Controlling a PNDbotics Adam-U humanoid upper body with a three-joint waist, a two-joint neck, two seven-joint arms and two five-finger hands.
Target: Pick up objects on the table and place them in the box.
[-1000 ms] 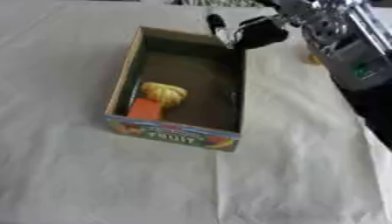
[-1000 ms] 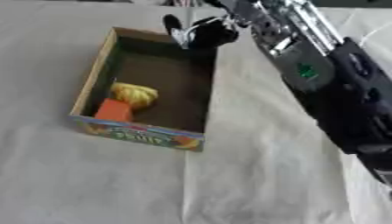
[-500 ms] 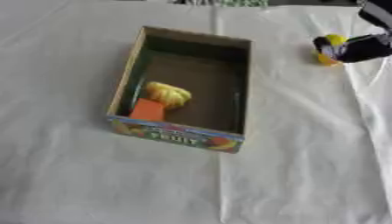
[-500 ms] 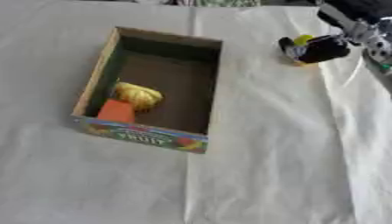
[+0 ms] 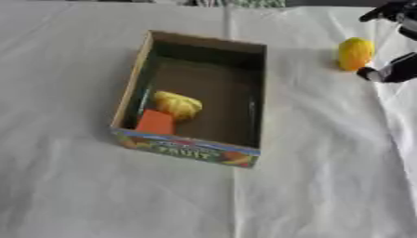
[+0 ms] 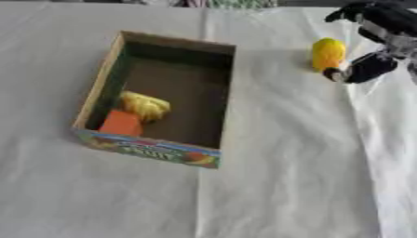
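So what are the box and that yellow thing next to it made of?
The box looks like printed cardboard: brown raw edges along the rim, a matte dark inside and a colourful fruit label on the front. The yellow thing looks like smooth moulded plastic, probably a toy fruit, judging by its yellow-orange colour and rounded shape, though I cannot be sure.

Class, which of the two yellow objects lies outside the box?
The smooth yellow one on the cloth beside the right hand; the ridged yellow one sits inside the box.
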